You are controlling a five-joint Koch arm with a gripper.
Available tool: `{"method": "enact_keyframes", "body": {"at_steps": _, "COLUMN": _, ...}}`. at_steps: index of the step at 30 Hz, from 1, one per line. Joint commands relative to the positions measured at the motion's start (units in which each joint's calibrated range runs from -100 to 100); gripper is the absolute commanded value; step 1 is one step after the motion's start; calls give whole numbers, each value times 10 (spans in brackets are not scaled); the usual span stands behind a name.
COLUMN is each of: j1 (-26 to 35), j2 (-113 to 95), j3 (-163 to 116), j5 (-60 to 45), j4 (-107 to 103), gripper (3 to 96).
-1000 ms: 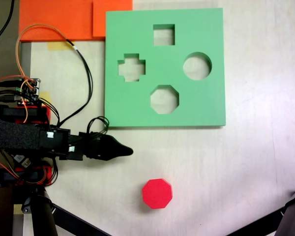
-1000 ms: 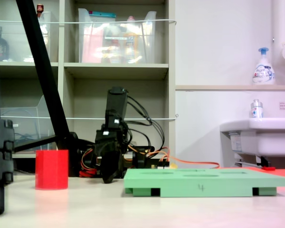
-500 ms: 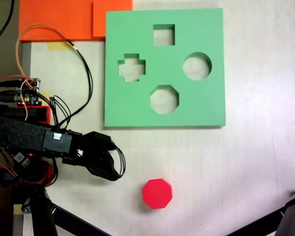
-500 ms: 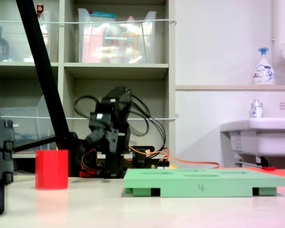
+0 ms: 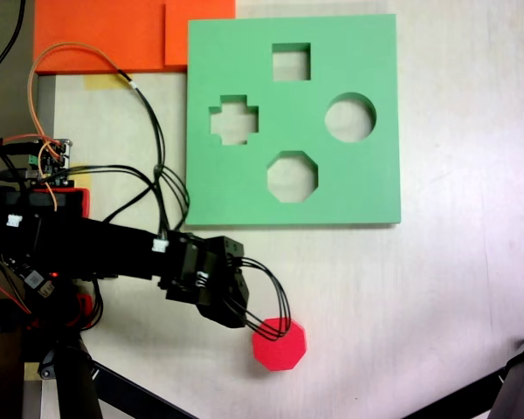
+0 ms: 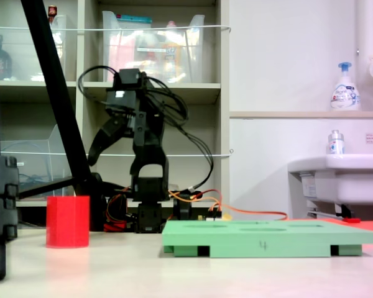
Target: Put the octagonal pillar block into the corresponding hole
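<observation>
Red block [image 5: 279, 345]: stands upright on the table [image 5: 454, 288], near its lower edge in the first exterior view, well apart from the green board [image 5: 367, 188].
Eight-sided hole [image 5: 292, 176]: empty.
Gripper [image 6: 105, 146]: raised above the block's side (fingers spread apart, holding nothing).

Pale tabletop [image 5: 437, 288] underneath. Orange foam sheets [image 5: 105, 35] at the far left corner in the first exterior view. Shelf unit [image 6: 155, 93] with clear bins [image 6: 152, 53] at the back in the second exterior view. White sink [image 6: 339, 177] at the second exterior view's right, soap pump bottle [image 6: 344, 87] on the ledge above.
</observation>
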Motion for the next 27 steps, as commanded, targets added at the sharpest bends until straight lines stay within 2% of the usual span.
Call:
{"method": "enact_keyframes", "body": {"at_steps": 1, "j1": -8, "j2": 52, "j3": 62, "j5": -5, "j4": -23, "gripper": 626}}
{"method": "enact_keyframes", "body": {"at_steps": 5, "j1": -20, "j2": 129, "j3": 96, "j5": -8, "j4": -21, "gripper": 861}}
{"method": "enact_keyframes", "body": {"at_steps": 7, "j1": -27, "j2": 175, "j3": 122, "j5": -11, "j4": -21, "gripper": 935}}
{"method": "enact_keyframes", "body": {"at_steps": 15, "j1": -55, "j2": 348, "j3": 212, "j5": -31, "j4": -21, "gripper": 943}}
{"method": "enact_keyframes", "body": {"at_steps": 27, "j1": -64, "j2": 479, "j3": 213, "j5": -38, "j4": 25, "gripper": 940}}
